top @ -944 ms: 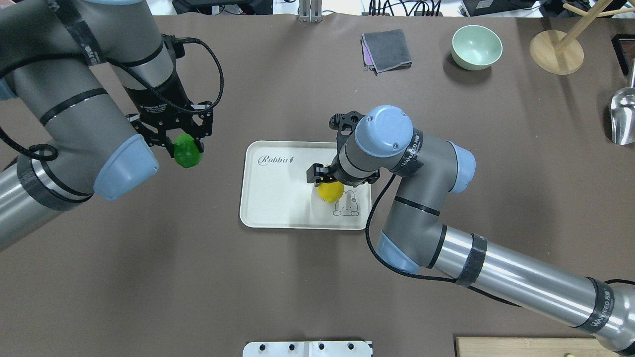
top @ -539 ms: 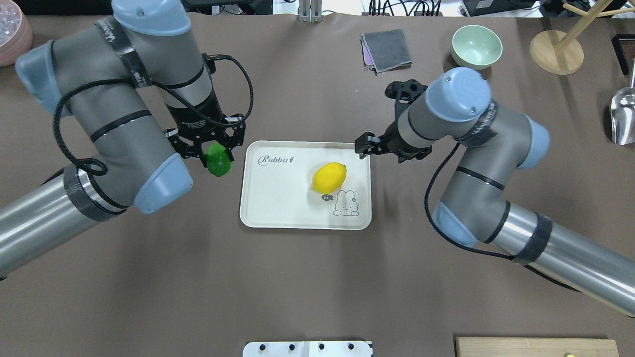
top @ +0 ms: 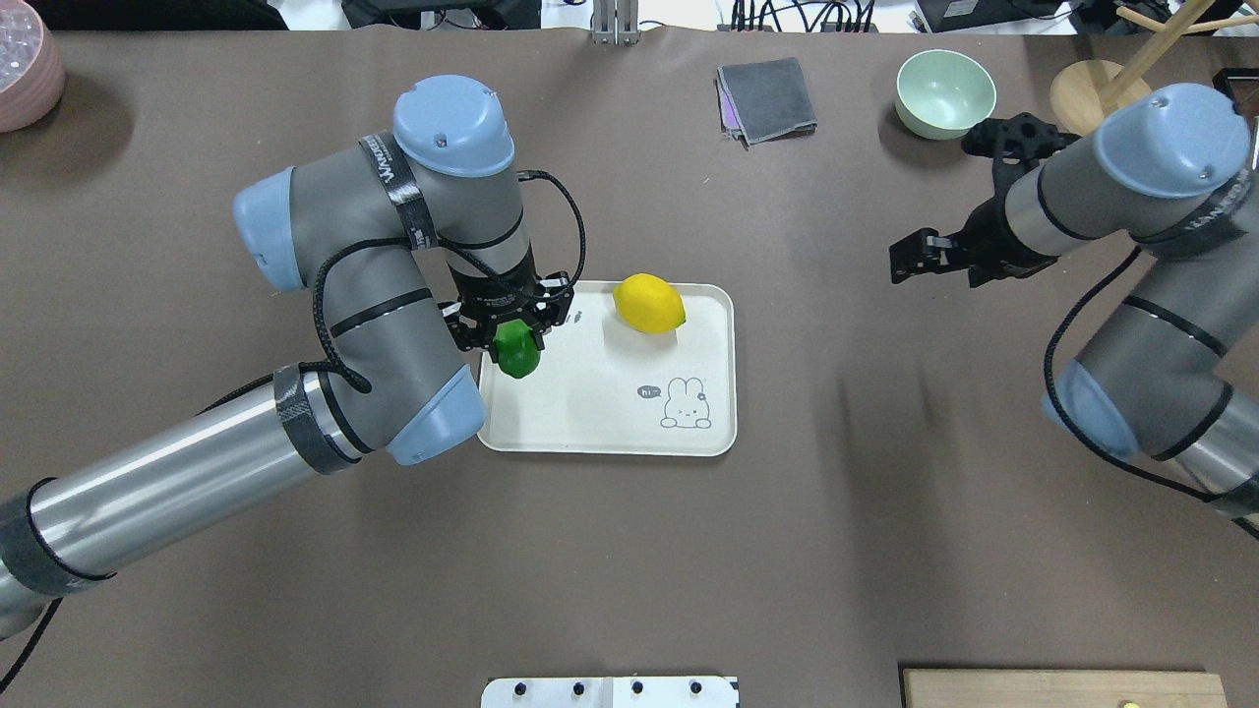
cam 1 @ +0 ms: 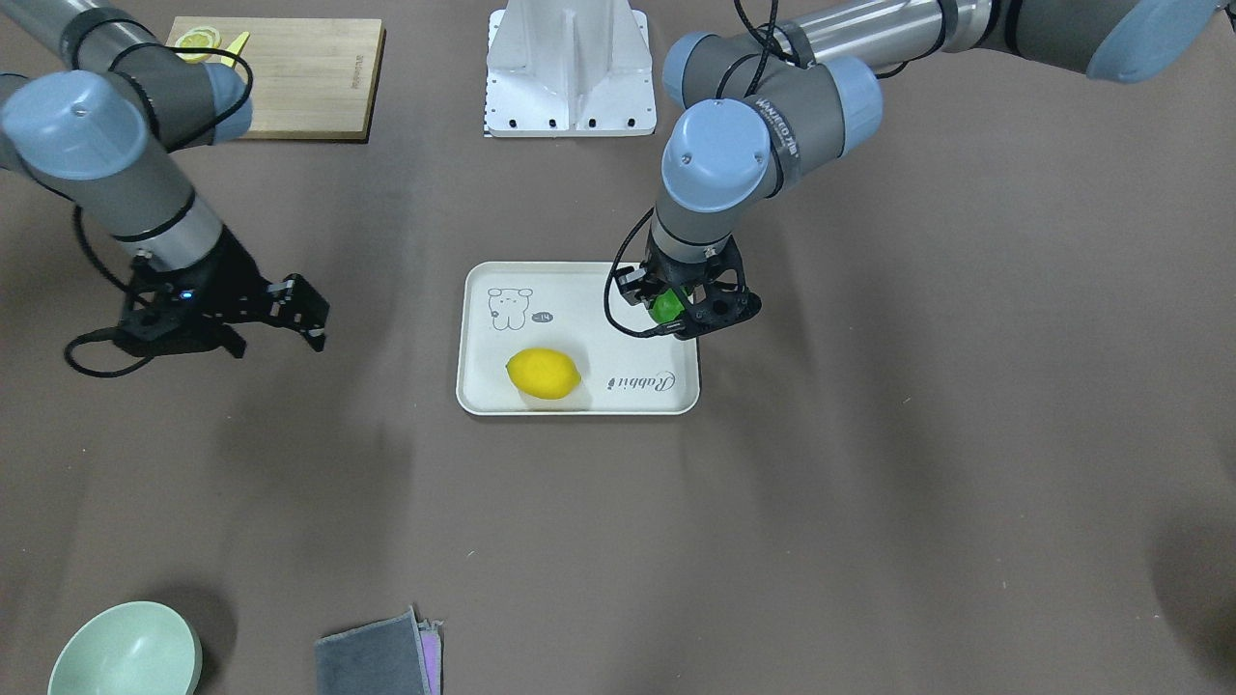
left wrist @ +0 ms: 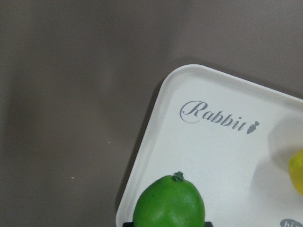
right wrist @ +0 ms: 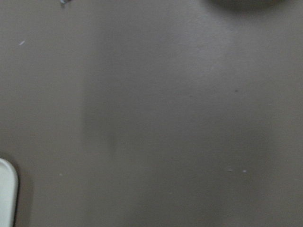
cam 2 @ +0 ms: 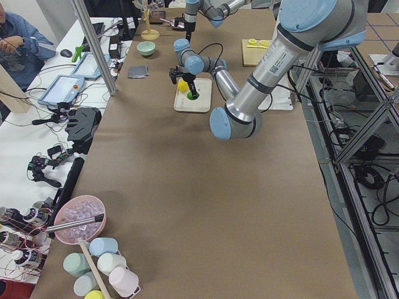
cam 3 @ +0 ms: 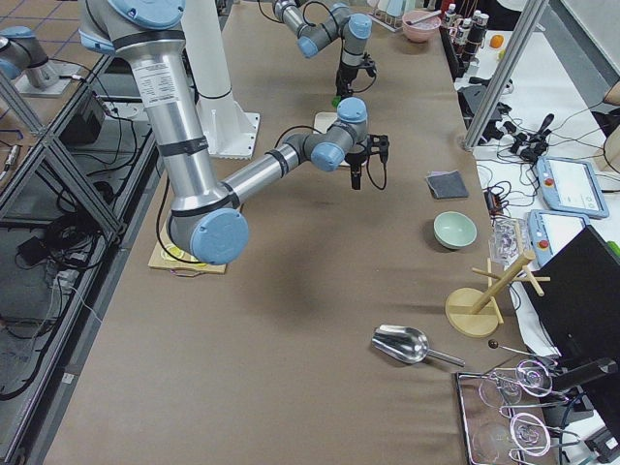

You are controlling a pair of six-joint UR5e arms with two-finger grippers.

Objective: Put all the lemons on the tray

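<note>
The left gripper (top: 513, 342) has its fingers closed around the green lemon (top: 517, 358), over the left edge of the tray (top: 610, 435) — this is the placing step. The yellow lemon (top: 648, 303) lies on the tray. I judge the next move needs a little shift inward, then lowering and release. The right gripper (top: 915, 258) — spread, empty — is well apart.

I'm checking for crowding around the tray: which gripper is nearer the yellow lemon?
Left. The left gripper, shut on the green lemon, is over a corner of the tray that holds the yellow lemon. The right gripper is farther off, over the table.
</note>
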